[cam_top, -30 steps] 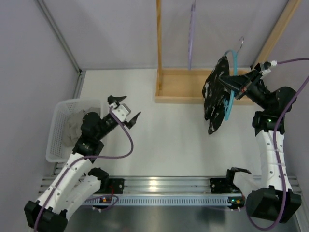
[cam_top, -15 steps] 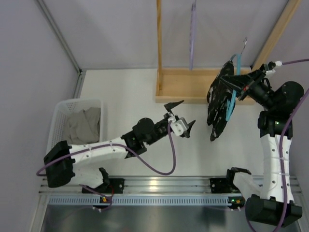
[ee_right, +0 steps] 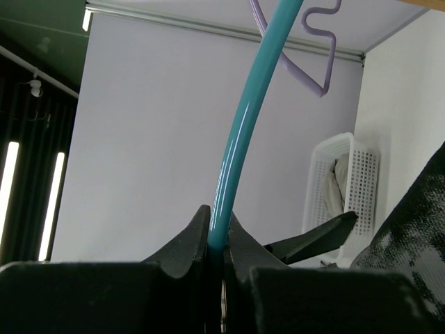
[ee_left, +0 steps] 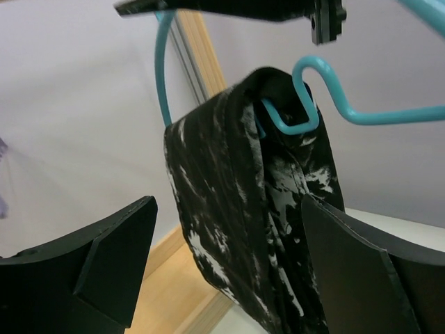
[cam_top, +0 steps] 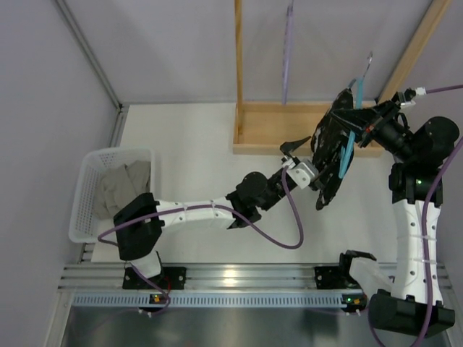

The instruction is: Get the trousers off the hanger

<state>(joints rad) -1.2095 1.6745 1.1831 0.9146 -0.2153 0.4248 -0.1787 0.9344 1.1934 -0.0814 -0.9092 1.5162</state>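
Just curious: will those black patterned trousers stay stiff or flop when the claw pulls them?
Probably flop: the trousers hang in soft folds over the teal hanger. Likely light too, since the right claw holds everything by one thin rod.

— What is recorded at the left of the table?
— A white perforated basket is noted there; grey cloth is held inside it.
— And at the back?
— A wooden frame is recorded, with a purple hanger seen hanging by it.
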